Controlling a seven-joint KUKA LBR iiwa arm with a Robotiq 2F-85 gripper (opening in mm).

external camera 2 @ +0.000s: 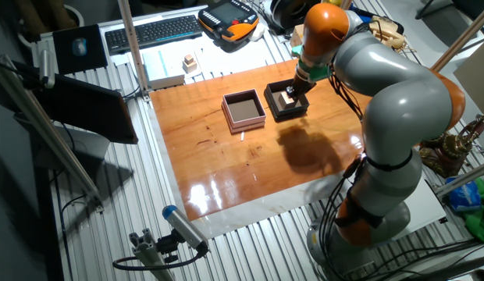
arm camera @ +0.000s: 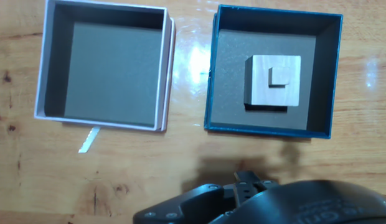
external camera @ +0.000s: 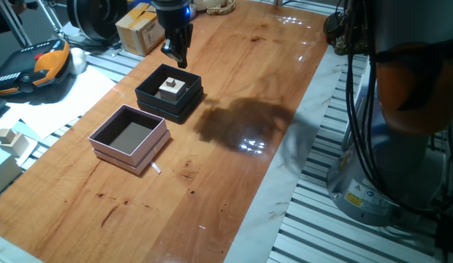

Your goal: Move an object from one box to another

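Hand view shows the small cube [arm camera: 279,75] atop a larger block [arm camera: 274,89] in the black box [arm camera: 272,125], ahead of the gripper [external camera: 177,57]; the fingers are shut. Off-centre descent could clip the block, missing the pink box [arm camera: 103,122].

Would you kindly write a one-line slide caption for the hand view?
Looking down: the wooden cube sits inside the dark box, beside the empty pink box on the wooden table.

Bright overhead light; glare patches on table [external camera: 234,175], soft arm shadow mid-table; hand view foreground perhaps slightly blurred.
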